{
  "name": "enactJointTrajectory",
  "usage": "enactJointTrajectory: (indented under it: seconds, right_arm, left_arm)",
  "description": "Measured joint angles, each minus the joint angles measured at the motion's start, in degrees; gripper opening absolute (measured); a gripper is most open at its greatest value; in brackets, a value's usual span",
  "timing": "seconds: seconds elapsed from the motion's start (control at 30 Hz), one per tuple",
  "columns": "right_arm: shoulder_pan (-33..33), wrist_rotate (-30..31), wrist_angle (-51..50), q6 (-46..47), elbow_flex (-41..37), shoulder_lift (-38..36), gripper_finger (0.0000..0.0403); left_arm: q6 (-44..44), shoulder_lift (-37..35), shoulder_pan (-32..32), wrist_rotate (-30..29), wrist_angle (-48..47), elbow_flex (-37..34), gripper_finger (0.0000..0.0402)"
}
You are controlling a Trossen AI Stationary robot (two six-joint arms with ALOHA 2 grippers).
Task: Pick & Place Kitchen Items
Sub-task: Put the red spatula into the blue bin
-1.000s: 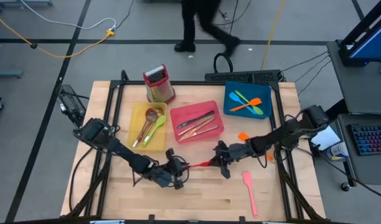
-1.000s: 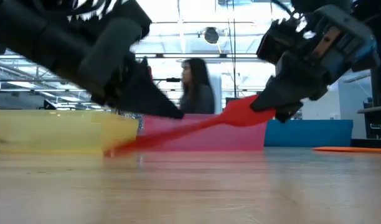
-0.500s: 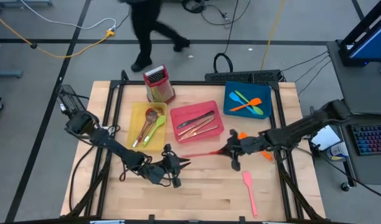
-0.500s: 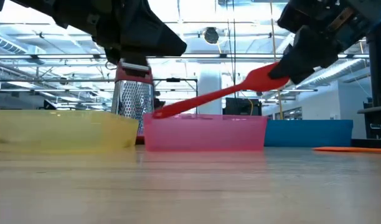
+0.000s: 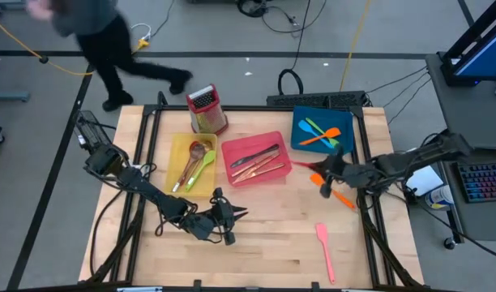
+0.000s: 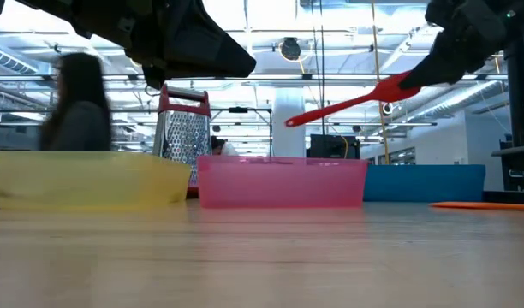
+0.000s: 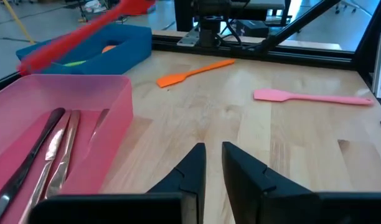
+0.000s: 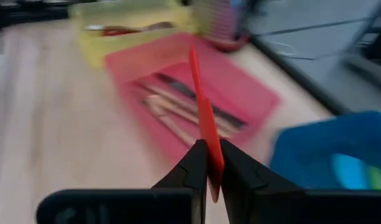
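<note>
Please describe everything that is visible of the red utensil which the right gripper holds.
The slim red long-handled spatula looks like smooth plastic or silicone, one colour throughout. The right gripper is shut on its broader end, so its thin handle sticks out free. It hangs in the air, tilted, the free end lower, above and clear of the table, between the pink rectangular tray and the blue rectangular tray. Only the gripper's fingers touch it. The right wrist view shows it fairly sharp.

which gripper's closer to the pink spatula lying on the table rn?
Right. The right gripper, holding the red spatula, is just beyond the pink spatula; the left gripper is farther off to its left.
</note>
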Motion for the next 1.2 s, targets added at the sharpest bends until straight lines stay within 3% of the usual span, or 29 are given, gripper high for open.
enactJointTrajectory:
  seconds: [0.13,0.4,0.7,0.97,1.2]
  right_arm:
    - [-2.4,4.5,-6.8,0.3,0.0,-4.8,0.0019]
    - [-11.5,4.5,-17.3,4.7,0.0,-7.8,0.0019]
    - [-22.9,4.1,-19.0,7.1,0.0,-7.5,0.002]
    - [-32.1,-8.9,-21.7,8.1,-1.2,-5.4,0.002]
    - [-37.8,-16.8,-6.6,0.8,-6.7,-1.4,0.002]
  left_arm:
    - [0.0,0.0,0.0,0.0,0.0,0.0,0.0056]
    - [0.0,0.0,0.1,0.0,-0.1,0.0,0.0056]
    - [0.0,0.0,0.1,0.1,-0.1,0.0,0.0056]
    - [0.1,0.0,0.1,0.1,-0.1,0.0,0.0056]
    - [-2.1,0.0,0.1,0.1,-0.1,0.0,0.0056]
